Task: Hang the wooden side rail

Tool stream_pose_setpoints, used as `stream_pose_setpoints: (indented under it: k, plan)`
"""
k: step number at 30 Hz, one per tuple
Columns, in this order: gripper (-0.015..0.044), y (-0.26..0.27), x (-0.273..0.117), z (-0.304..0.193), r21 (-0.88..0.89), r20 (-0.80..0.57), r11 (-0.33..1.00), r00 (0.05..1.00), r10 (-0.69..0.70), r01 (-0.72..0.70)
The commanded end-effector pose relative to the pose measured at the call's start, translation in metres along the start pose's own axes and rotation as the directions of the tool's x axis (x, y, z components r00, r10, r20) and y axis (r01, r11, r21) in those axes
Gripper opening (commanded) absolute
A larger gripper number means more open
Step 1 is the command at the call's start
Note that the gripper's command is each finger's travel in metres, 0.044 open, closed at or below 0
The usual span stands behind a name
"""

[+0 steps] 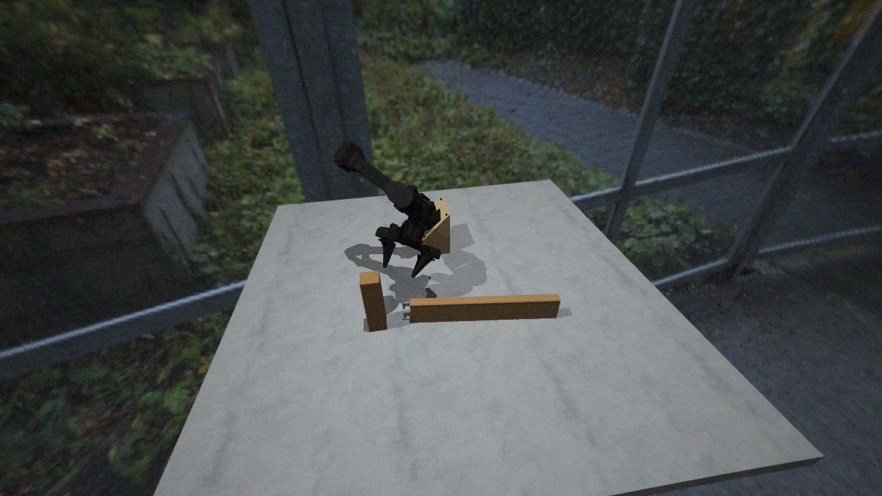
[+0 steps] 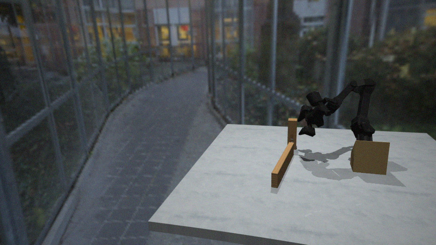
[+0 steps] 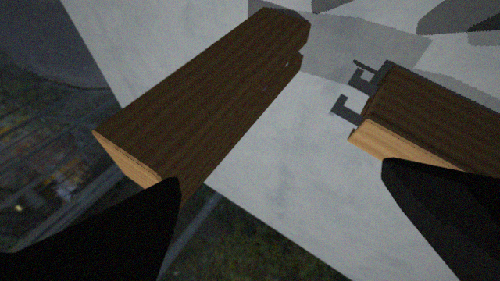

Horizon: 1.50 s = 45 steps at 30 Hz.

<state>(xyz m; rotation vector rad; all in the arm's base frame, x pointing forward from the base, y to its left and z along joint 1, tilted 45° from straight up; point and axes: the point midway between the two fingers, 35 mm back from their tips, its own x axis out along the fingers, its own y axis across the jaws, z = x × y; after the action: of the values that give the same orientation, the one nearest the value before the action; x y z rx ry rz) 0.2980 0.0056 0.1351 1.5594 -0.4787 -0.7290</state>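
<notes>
On the counter (image 1: 468,395) (image 2: 244,210) (image 3: 250,156) lies the rail (image 1: 487,309) (image 2: 282,163) (image 3: 437,113), long, straight, wood-grained, set on its narrow edge; two dark hooks (image 1: 405,311) (image 3: 357,94) jut from its end toward the upright post (image 1: 373,303) (image 2: 292,131) (image 3: 203,97), apart from it; the slot shows small pins; the gripper (image 1: 400,271) (image 2: 304,125) (image 3: 280,177) is spread wide, holding nothing, above the counter.

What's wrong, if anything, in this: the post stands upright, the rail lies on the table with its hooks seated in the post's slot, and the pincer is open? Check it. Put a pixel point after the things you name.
The hooks (image 1: 405,310) (image 3: 357,91) aren't seated: the wrist view shows them outside the slot, apart from the post (image 1: 373,302) (image 2: 292,131) (image 3: 203,97). The rest stands.
</notes>
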Motion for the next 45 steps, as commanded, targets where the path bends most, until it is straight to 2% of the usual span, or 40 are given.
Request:
stream_pose_setpoints:
  k: [1, 11, 20, 28, 37, 45]
  plan:
    - [0.0440, -0.011, 0.002, -0.005, -0.636, 0.035, 0.771, 0.996, 0.080, -0.040]
    - [0.0440, -0.013, 0.001, -0.004, -0.871, 0.059, 0.490, 0.991, 0.119, -0.007]
    - [0.0440, -0.015, 0.000, -0.001, -0.982, 0.086, 0.179, 0.986, 0.145, 0.059]
    - [0.0440, -0.018, -0.002, 0.004, -0.985, 0.111, -0.111, 0.980, 0.162, 0.130]
    - [0.0440, -0.021, -0.004, 0.010, -0.880, 0.137, -0.431, 0.975, 0.173, 0.200]
    - [0.0440, -0.021, -0.004, 0.010, -0.866, 0.139, -0.456, 0.975, 0.173, 0.204]
